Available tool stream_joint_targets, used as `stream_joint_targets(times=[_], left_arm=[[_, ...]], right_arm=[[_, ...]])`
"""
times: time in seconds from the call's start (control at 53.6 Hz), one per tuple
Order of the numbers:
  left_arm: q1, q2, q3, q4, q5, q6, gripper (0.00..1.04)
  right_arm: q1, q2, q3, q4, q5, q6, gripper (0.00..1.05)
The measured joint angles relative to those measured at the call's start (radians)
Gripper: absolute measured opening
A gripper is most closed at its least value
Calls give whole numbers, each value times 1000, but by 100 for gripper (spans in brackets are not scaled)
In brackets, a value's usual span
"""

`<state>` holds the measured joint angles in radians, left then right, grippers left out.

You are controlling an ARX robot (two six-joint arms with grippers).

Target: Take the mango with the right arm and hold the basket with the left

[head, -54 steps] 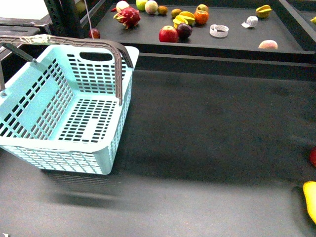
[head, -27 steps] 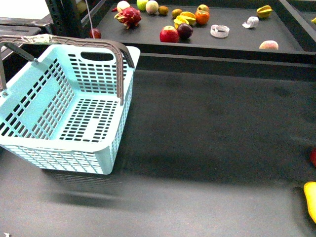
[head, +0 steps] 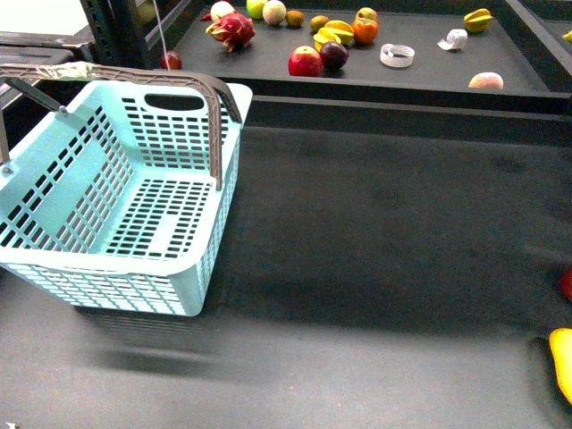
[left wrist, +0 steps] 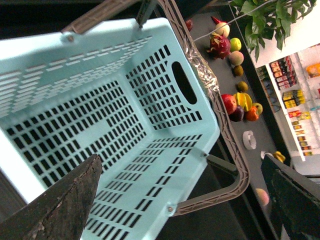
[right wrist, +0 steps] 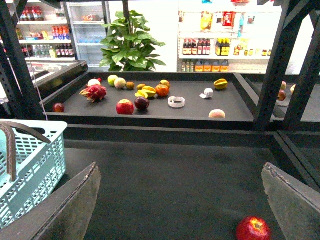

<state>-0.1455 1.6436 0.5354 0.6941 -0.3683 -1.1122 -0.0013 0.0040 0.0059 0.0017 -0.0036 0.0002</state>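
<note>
The light-blue basket [head: 134,197] stands at the table's left with its grey-brown handles [head: 214,98] raised and nothing inside. My left gripper [left wrist: 180,200] hangs open facing the basket, touching nothing. A smooth yellow fruit [head: 563,362], cut off by the frame's lower right edge, looks like the mango. My right gripper [right wrist: 180,207] is open over bare dark table, with a red apple [right wrist: 252,228] near one finger. Neither arm shows in the front view.
A raised black shelf [head: 429,63] at the back holds a dragon fruit [head: 232,29], a red apple [head: 305,63], a plum [head: 333,55], starfruit [head: 335,34], an orange [head: 364,32], a peach [head: 485,80] and tape rolls [head: 397,55]. Dark rack posts [right wrist: 277,65] flank it.
</note>
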Motion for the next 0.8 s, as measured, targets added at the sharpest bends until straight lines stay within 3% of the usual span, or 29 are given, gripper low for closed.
stream_joint_targets(times=[0.373,0.802], left_arm=[[13,308,338,-43,83,-198,97],[87,556,646,-111,130,-254,97]], right_arm=[[0,0,0,0,0,0,96],[0,0,0,0,0,0,96]])
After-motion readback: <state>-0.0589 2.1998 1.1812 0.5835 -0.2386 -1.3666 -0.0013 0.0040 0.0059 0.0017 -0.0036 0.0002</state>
